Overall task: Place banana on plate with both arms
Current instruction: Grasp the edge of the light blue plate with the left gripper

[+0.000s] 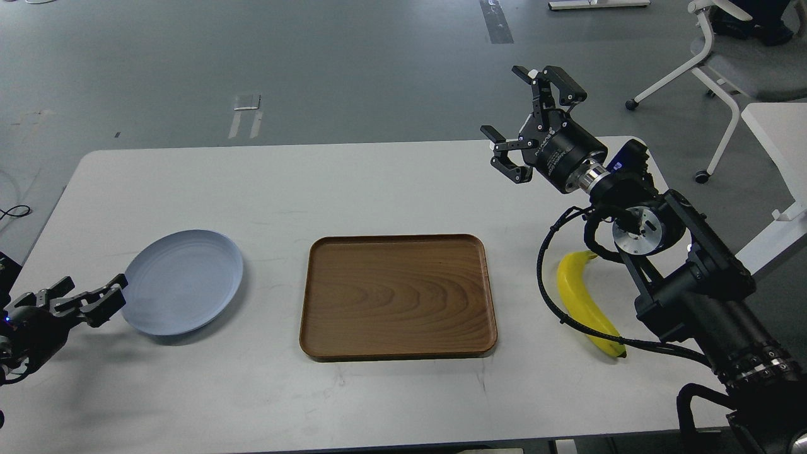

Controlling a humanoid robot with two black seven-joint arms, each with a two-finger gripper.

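The yellow banana [581, 296] lies on the white table at the right, partly under my right arm and its black cable. The pale blue-grey plate [183, 280] lies empty at the left. My right gripper [529, 120] is open and empty. It hangs high above the table's back right, well behind the banana. My left gripper [91, 289] is low at the left edge, just left of the plate's rim. Its fingers look apart and hold nothing.
A brown wooden tray [397, 296] lies empty in the middle of the table, between plate and banana. A white office chair [737, 63] and a white side table [778, 135] stand to the right, beyond the table.
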